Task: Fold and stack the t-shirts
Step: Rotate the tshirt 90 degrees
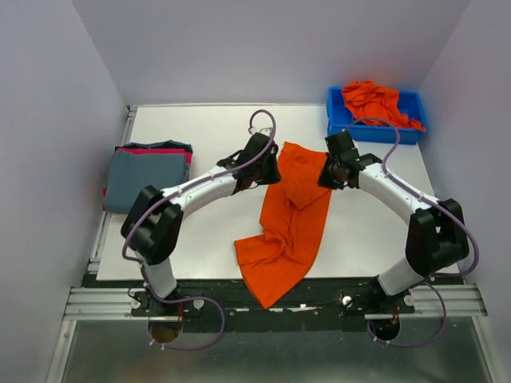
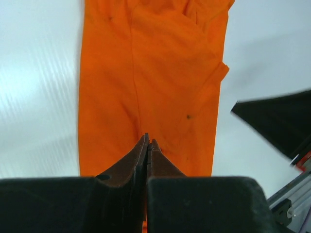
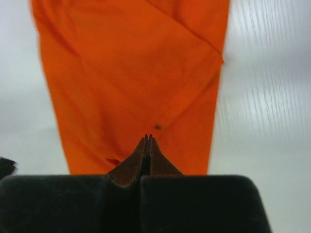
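Top view: long bright-orange cloth t-shirt [image 1: 291, 215] lay down the white table [image 1: 200, 132] centre, its far end betw. left gripper [image 1: 270, 169] and right gripper [image 1: 327, 171]. Left wrist: jaws v. narrow, tips meeting over the shirt; grip unclear. Right wrist: jaws closed, shirt spread beyond the tips, pinch unclear.

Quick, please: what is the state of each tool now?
Left tool: closed and empty, above the bright orange cloth t-shirt.
Right tool: closed and empty, above it too.

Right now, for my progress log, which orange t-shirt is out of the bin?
The orange t-shirt spread along the table, hanging over its near edge; the other orange shirts lie crumpled in the blue bin.
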`<action>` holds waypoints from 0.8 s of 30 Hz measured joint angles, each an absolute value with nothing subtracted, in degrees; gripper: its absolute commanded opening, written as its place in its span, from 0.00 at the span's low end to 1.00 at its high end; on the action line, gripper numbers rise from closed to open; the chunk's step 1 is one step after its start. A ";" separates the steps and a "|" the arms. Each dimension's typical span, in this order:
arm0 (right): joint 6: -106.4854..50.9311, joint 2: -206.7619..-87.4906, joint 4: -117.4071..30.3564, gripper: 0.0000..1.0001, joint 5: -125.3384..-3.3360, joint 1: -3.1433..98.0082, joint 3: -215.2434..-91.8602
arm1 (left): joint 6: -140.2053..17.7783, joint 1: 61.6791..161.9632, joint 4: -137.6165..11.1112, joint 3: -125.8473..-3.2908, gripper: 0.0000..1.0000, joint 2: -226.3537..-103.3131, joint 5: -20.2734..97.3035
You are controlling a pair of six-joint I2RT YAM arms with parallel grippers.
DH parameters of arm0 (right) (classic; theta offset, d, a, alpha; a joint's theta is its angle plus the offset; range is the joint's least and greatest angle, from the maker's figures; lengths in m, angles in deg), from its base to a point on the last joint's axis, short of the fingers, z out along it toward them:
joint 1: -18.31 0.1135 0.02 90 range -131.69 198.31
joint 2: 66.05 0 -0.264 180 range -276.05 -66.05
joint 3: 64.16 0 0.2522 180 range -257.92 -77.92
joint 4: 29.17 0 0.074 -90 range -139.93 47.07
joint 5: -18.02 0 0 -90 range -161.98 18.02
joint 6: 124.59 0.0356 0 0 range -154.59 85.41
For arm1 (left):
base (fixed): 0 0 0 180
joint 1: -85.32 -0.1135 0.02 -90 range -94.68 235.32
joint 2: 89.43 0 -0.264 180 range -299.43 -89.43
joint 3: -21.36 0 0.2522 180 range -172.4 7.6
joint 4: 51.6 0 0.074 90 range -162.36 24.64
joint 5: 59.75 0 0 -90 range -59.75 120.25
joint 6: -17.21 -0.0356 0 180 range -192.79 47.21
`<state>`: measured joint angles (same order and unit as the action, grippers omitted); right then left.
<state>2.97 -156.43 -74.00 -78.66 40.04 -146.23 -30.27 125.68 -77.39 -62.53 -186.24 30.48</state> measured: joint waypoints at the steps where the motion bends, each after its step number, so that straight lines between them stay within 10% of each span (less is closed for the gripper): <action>1: 3.52 -156.17 -74.04 0.01 -78.81 40.04 -144.11 | -31.14 125.37 -77.67 -64.80 0.08 -188.52 31.27; 24: 5.40 -173.29 -74.22 0.01 -79.03 36.57 -148.05 | -31.58 119.54 -81.24 -86.05 0.00 -216.45 37.85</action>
